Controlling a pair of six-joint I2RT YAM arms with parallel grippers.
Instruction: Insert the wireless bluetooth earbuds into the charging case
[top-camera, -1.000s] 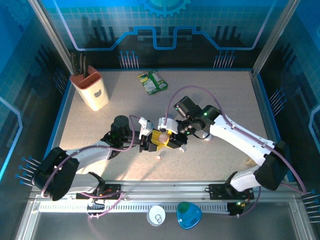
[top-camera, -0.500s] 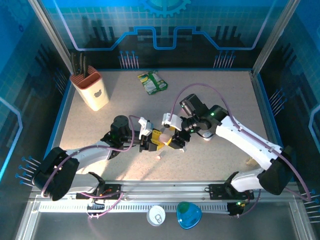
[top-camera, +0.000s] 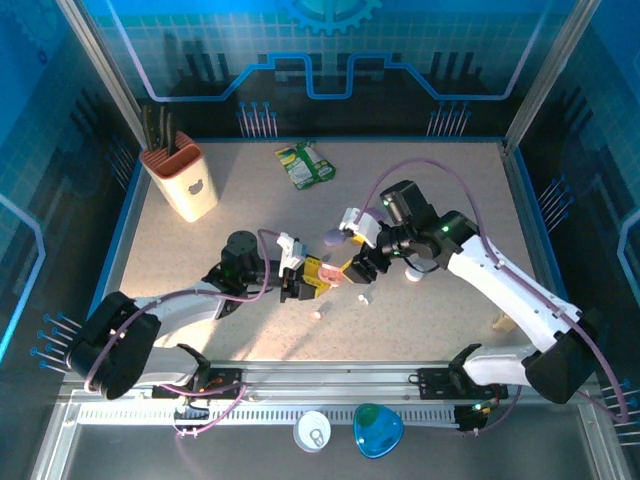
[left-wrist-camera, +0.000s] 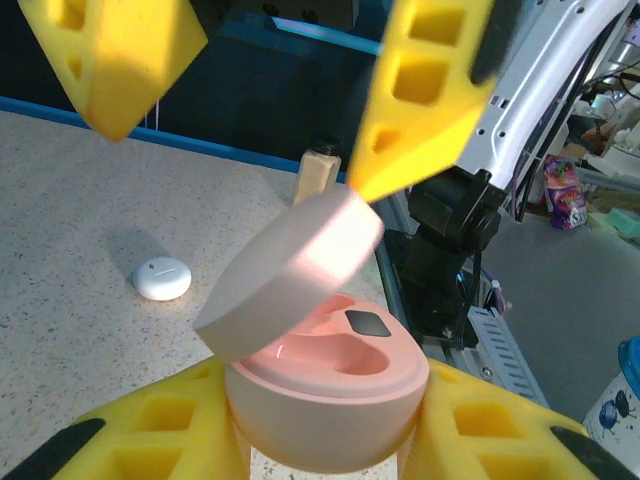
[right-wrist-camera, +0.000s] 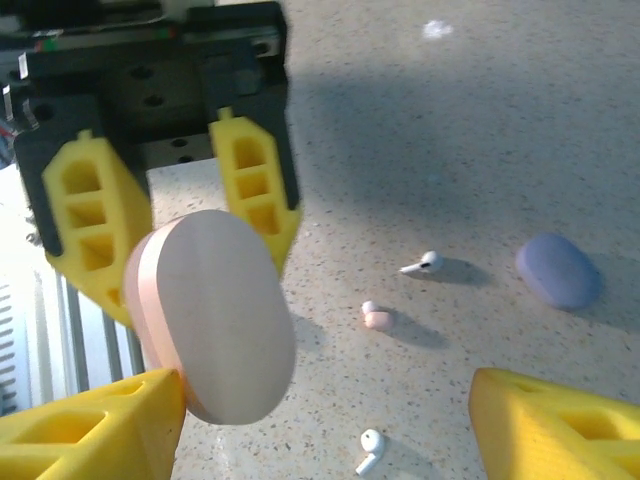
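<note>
Earbuds (right-wrist-camera: 425, 264) loose on the bench (right-wrist-camera: 450, 130), just beside the pink case (left-wrist-camera: 330, 400) and below the right gripper (top-camera: 362, 267), jaws spread wide. Case pinched at its base by the left gripper (top-camera: 303, 281), lid up, wells seemingly empty. Probably feather-light, hard, glossy, prone to skid or roll. Best taken across the bulb, stem hanging free for dropping into a well.

the speckled beige desk (top-camera: 450, 190) carries a cream and orange knife block (top-camera: 183, 182) at its far left corner and a green snack packet (top-camera: 306, 165) near the far edge. mid-desk lie a purple pebble-shaped case (right-wrist-camera: 558, 270), a white stemmed earbud (right-wrist-camera: 420, 265) near it, a pink earbud (right-wrist-camera: 376, 319), a second white earbud (right-wrist-camera: 368, 450) and a white round case (left-wrist-camera: 162, 278).
</note>
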